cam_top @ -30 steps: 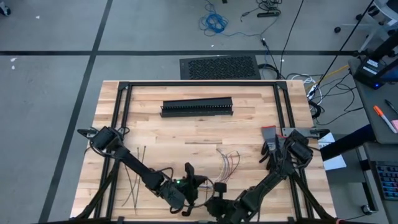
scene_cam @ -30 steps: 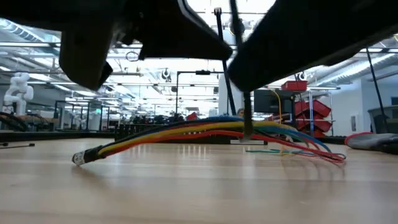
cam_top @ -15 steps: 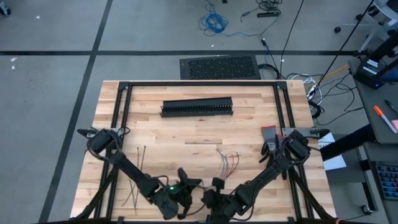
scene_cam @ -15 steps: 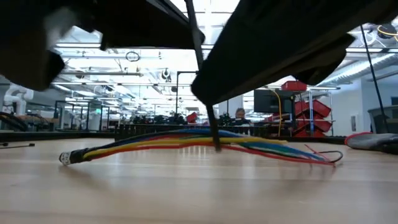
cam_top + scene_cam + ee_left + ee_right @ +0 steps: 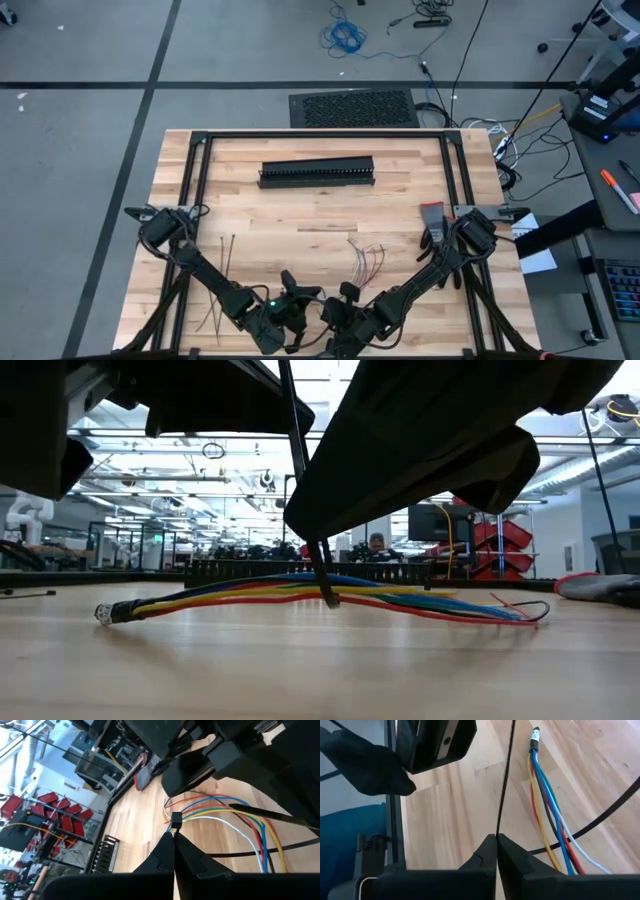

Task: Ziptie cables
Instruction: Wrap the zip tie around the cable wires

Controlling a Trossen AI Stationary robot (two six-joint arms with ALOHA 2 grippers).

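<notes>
I have the ziptie (image 5: 506, 775) looped round the cables (image 5: 300, 592) at the table's near edge: right gripper (image 5: 496, 839) pinches its strip, left gripper (image 5: 173, 836) pinches the head (image 5: 176, 819). Next, I judge, I must pull it snug.

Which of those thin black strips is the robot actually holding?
The ziptie pinched between both end effectors, left end effector and right end effector, looped by the cables. The spare zipties lie loose on the table, untouched.
</notes>
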